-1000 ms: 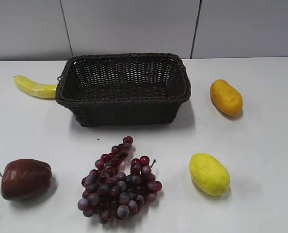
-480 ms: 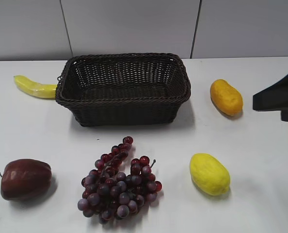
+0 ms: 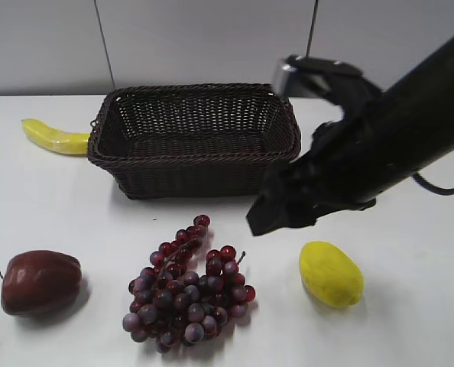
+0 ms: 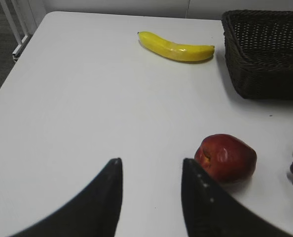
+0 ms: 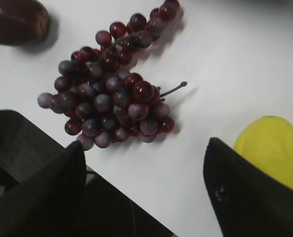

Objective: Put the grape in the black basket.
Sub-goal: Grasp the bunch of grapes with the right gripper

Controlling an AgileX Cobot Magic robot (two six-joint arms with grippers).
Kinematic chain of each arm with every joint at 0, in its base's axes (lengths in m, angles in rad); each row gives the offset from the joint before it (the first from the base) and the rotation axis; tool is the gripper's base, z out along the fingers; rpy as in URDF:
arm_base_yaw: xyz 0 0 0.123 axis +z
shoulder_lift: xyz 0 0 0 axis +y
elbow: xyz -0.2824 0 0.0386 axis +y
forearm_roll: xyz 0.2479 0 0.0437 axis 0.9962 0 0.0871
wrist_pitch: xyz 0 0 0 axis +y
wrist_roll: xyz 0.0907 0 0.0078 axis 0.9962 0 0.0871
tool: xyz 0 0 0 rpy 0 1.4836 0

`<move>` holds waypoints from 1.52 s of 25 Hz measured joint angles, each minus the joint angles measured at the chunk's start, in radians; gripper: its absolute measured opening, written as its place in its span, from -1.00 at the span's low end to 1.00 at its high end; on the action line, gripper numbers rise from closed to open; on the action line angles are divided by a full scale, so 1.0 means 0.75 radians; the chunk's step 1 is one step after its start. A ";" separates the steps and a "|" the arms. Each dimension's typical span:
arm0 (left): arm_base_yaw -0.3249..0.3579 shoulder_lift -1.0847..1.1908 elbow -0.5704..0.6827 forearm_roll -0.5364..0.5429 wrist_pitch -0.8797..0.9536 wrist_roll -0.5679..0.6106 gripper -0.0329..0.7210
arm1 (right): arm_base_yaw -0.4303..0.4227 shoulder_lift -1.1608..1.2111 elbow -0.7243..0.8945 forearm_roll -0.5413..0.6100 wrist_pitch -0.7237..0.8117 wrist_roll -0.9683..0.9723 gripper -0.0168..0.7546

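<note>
**Ana:** Grape (image 3: 187, 284) first, since that's the job: where does the bunch lie?

**Ben:** On the white bench (image 3: 51, 199), toward the front, in front of the black basket (image 3: 195, 138) and clear of it. Going by size, the basket comes first. It stands at the back middle, and the exterior view shows nothing inside it.

**Ana:** And the arm?

**Ben:** The right arm reaches in from the right, across the basket's right end. Its right hand (image 5: 144, 173) hangs above the bench just right of the bunch, its two dark fingers spread wide with nothing between them. The grapes sit ahead of the gap, not touched.

**Ana:** The other one?

**Ben:** The left hand (image 4: 151, 173) also stands parted and empty, over bare bench, with the dark red apple (image 4: 226, 157) just to its right.

**Ana:** Smaller things?

**Ben:** The apple lies at the front left, well left of the bunch. A yellow fruit (image 3: 330, 273) rests at the front right, near the right hand. A banana (image 3: 55, 138) lies at the back left, its end behind the basket's left corner. The grape's thin stem (image 5: 173, 90) pokes out toward the yellow fruit.
</note>
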State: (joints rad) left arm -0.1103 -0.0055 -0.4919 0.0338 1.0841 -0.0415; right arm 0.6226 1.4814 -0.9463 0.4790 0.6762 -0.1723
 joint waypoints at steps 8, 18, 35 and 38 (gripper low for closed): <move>0.000 0.000 0.000 0.000 0.000 0.000 0.05 | 0.269 0.364 -0.268 -0.196 0.147 0.230 0.50; 0.000 0.000 0.000 0.000 0.000 0.000 0.05 | 0.448 0.616 -0.464 -0.286 0.235 0.259 0.50; 0.000 0.000 0.000 0.000 0.000 0.000 0.05 | 0.459 1.070 -0.994 -0.424 0.676 0.332 0.05; 0.000 0.000 0.000 0.000 0.000 0.000 0.05 | 0.459 1.080 -1.026 -0.429 0.692 0.332 -0.20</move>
State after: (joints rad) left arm -0.1103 -0.0055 -0.4919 0.0338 1.0841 -0.0415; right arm 0.9668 2.2914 -1.7155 0.1574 1.1953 0.0768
